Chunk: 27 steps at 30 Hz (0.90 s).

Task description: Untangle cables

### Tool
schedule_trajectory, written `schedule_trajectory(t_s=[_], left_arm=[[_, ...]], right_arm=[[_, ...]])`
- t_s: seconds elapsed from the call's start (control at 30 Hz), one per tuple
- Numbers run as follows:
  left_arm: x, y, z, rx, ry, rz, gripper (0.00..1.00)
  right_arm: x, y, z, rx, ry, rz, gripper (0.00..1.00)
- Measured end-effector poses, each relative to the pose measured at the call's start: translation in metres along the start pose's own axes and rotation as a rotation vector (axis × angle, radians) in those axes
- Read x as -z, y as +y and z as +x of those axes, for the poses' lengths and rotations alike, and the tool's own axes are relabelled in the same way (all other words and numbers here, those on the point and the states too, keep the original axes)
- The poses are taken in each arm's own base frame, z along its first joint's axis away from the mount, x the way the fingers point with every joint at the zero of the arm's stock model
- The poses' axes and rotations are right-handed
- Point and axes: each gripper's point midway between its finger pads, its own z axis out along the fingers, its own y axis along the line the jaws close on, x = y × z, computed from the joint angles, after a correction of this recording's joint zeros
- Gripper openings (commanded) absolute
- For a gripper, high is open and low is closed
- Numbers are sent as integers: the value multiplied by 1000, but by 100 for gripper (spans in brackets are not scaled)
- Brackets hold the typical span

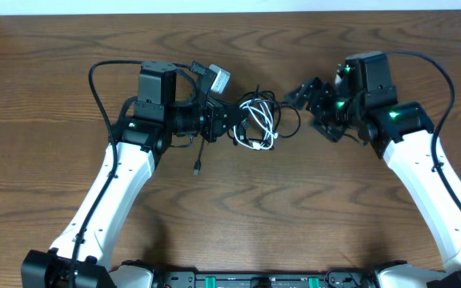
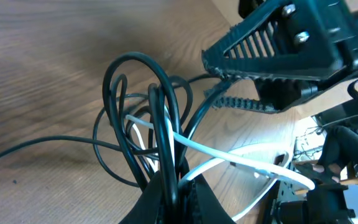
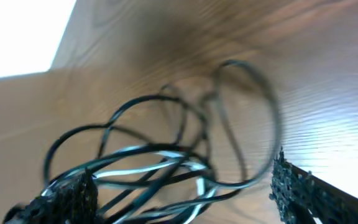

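Observation:
The cables (image 1: 260, 120) hang in one knot above the table's middle: a short white cord (image 1: 256, 122) looped through longer black ones, with a black loop (image 1: 288, 120) spreading right. One black end (image 1: 198, 165) trails toward the front. My left gripper (image 1: 232, 122) is shut on the knot's left side; in the left wrist view its jaws (image 2: 182, 196) pinch black strands, and the white cord (image 2: 229, 158) runs off to the right. My right gripper (image 1: 301, 94) stands open just right of the knot. In the blurred right wrist view the cables (image 3: 166, 162) lie between its spread fingers (image 3: 182, 196).
The wooden table (image 1: 238, 216) reaches its far edge (image 1: 230, 10) just behind both arms. Thick black arm wires (image 1: 96, 80) (image 1: 442, 72) arc out beside the left arm and over the right arm. A grey block (image 1: 217, 78) sits on the left wrist.

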Motion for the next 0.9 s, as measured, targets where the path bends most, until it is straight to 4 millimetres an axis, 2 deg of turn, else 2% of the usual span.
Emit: schedule_trajectory(t_s=[0.13,0.33,0.4,0.47,0.63,0.77,0.9], left_arm=[[0,-9,1,-39,4,52,7],[1,-15,5,-160,11,92,8],[0,-11,6,-191,17,64,8],[0,4,8,-216,28,-22,8],[3,33,9,-303,59,-184,8],[5,38,13,-372,84,-213,8],[1,28,14,-447,85,-153,8]], right_arm=[[1,21,3,13,31,-98,84],[3,34,4,-7,52,-154,81],[4,39,6,-3,68,-179,80],[6,45,15,-2,120,-215,78],[8,49,21,0,156,-239,79],[10,56,11,15,119,-268,79],[8,52,0,-1,62,-243,77]])
